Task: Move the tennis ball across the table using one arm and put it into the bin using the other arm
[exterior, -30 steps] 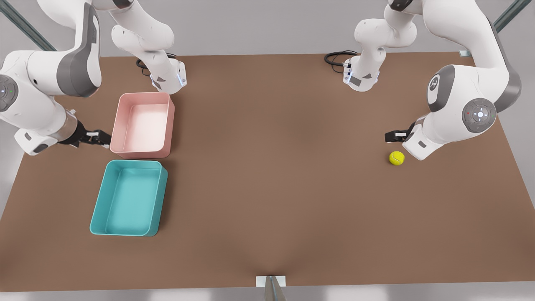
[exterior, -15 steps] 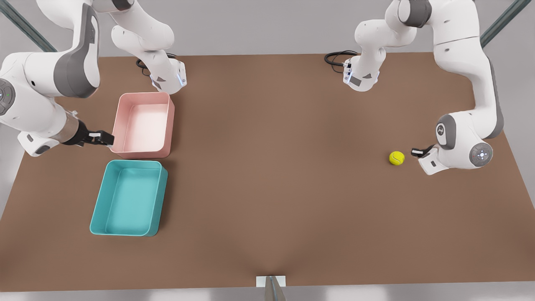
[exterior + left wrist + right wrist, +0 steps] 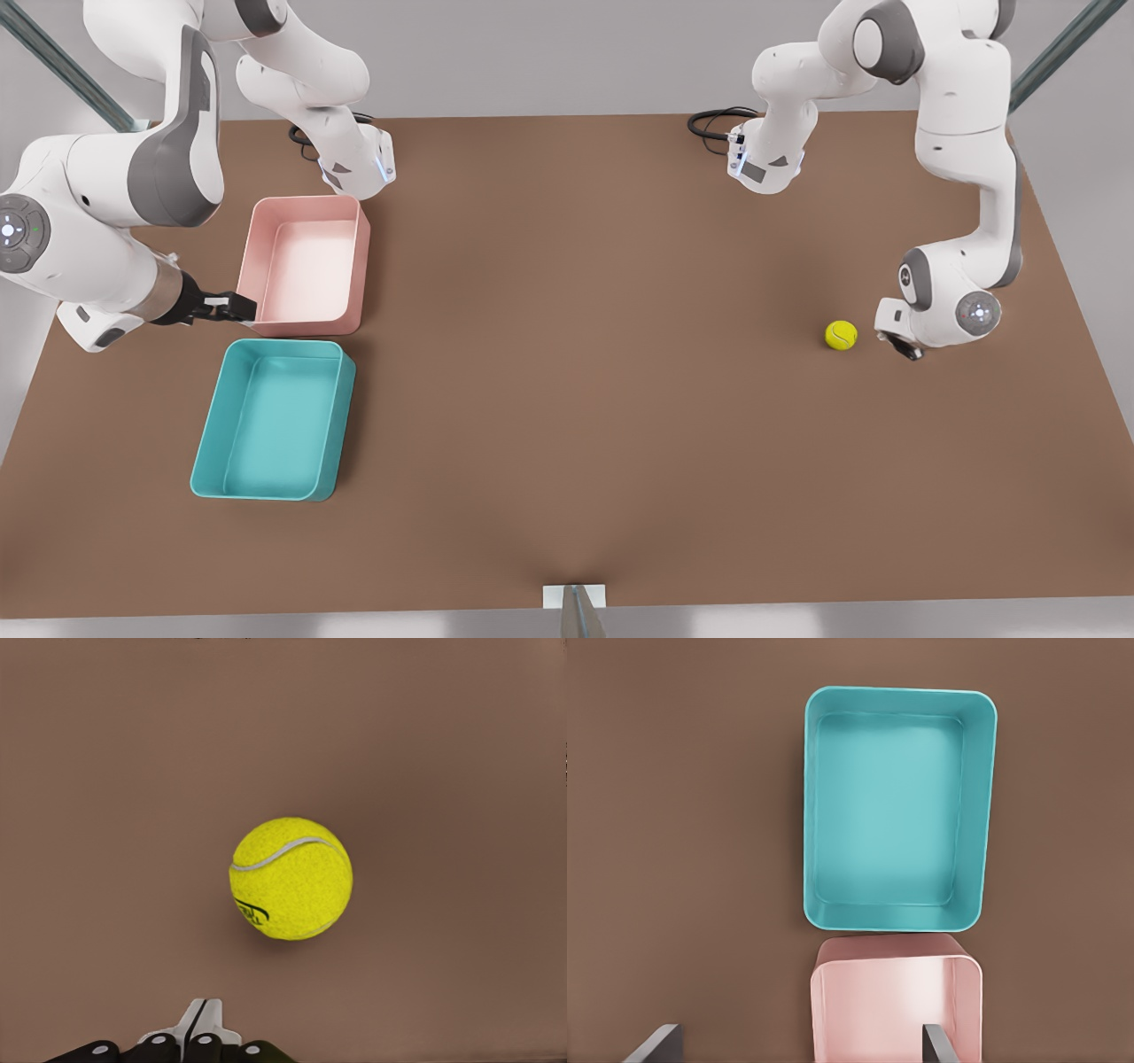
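The tennis ball [image 3: 841,335] rests on the brown table [image 3: 576,354] toward the front view's right. My left gripper [image 3: 905,348] is low over the table just to the ball's right, apart from it. In the left wrist view the ball [image 3: 291,879] lies a short way ahead of the left gripper [image 3: 200,1014], whose fingers are shut together with nothing between them. The teal bin [image 3: 270,421] stands empty at the front view's left. My right gripper [image 3: 232,307] hovers open beside the bin's far left corner. The right wrist view looks down on the bin [image 3: 890,806] past the right gripper [image 3: 797,1041].
A pink tray [image 3: 306,261] stands empty right behind the teal bin, their short ends nearly touching; it also appears in the right wrist view [image 3: 895,1001]. Both arm bases and a black cable [image 3: 713,120] sit along the table's far edge. Open tabletop stretches between ball and bins.
The left arm has swung from above the ball down to table height on the ball's right side. The right gripper has crept slightly toward the bins. The ball has not moved.
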